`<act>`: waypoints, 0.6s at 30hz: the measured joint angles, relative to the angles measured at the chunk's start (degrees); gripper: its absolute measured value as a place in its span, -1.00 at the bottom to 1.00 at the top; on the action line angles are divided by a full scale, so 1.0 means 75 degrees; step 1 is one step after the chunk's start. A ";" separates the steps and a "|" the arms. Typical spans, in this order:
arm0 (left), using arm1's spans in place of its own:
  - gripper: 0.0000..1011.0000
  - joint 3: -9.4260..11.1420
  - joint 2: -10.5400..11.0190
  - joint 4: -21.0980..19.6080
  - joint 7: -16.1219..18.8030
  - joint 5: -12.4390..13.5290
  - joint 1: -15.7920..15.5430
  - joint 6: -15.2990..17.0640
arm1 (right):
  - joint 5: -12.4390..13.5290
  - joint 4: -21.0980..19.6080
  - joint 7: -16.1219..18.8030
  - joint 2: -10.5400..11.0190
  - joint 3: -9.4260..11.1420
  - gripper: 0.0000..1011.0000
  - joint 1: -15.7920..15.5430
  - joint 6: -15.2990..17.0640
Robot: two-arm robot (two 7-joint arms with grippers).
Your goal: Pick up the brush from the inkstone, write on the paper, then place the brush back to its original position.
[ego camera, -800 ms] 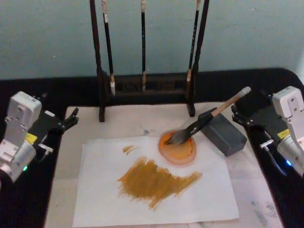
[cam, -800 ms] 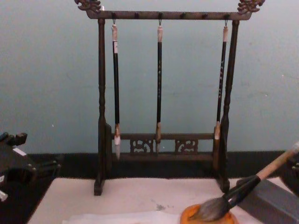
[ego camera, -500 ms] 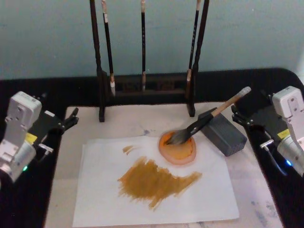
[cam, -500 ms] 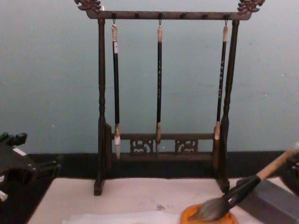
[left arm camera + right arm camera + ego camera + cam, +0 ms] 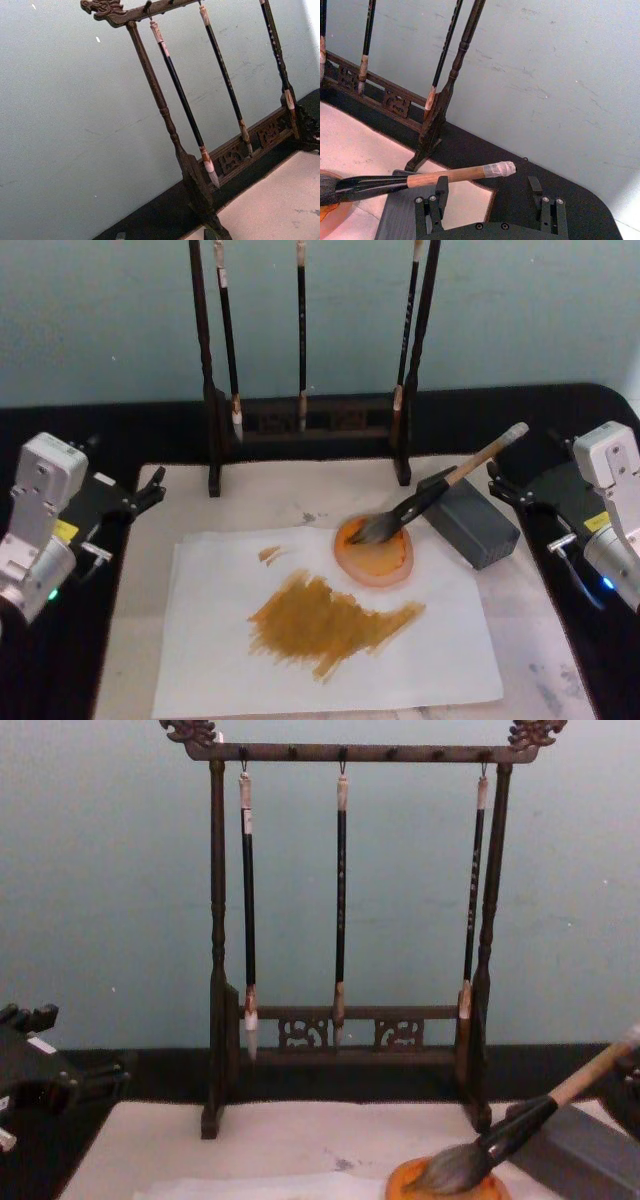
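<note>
Wooden rack (image 5: 156, 90) w/ 3 thin brushes (image 5: 183, 100) hanging

Left of the paper (image 5: 220, 660), the left gripper (image 5: 150, 490) is black on a pale grey boxy wrist with yellow label and green light. Right of it, the right gripper (image 5: 495, 485) matches, with silver screws and blue light.

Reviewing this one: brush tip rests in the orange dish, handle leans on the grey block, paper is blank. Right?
No: the paper is not blank; the head view shows an ochre smear on it. The brush tip does rest in the orange dish, handle on the grey block.
</note>
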 joint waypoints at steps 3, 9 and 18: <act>1.00 0.0000 0.0000 0.0000 0.0000 0.0000 0.0000 0.0000 | 0.0000 0.0000 0.0000 0.0000 0.0000 0.98 0.0000 0.0000; 1.00 0.0000 0.0000 0.0000 0.0000 0.0000 0.0000 0.0000 | 0.0000 0.0000 0.0000 0.0000 0.0000 0.98 0.0000 0.0000; 1.00 0.0000 0.0000 0.0000 0.0000 0.0000 0.0000 0.0000 | 0.0000 0.0000 0.0000 0.0000 0.0000 0.98 0.0000 0.0000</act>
